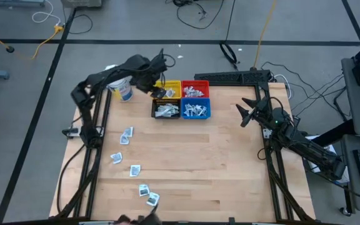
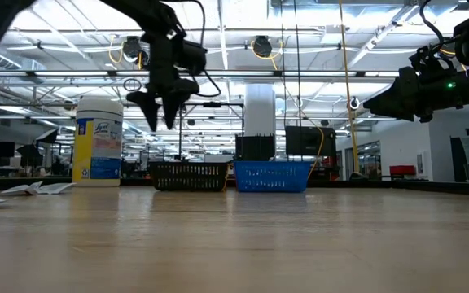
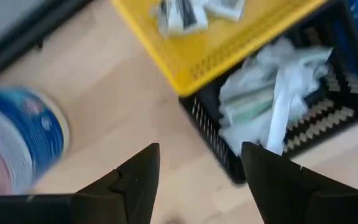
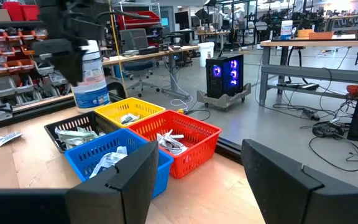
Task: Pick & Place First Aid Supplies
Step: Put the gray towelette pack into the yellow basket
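**Left end effector over bins, empty; loose packets waiting**

Left end effector [image 1: 159,87]: fingers apart, nothing between them in the left wrist view. It hangs above the near-left corner of the bin cluster, over the seam of the yellow bin [image 3: 229,43] and black bin [image 3: 272,155], clear of both. Jar [image 1: 122,89] stands just beside it on the table [image 1: 230,156].

Right end effector [image 1: 245,112]: fingers wide, empty, parked well to the right of the bins.

Packets: all four bins hold some, including the red bin [image 1: 195,89] and blue bin [image 1: 195,110]. Several loose packets [image 1: 127,134] lie in a scattered line on the left of the table, running toward the near edge.

Judgement: a drop looks just completed; step in hand is the return for another pick. Next move calls for swinging the left arm back to the nearest loose packet, descending with fingers straddling it, and pinching flat against the wood.
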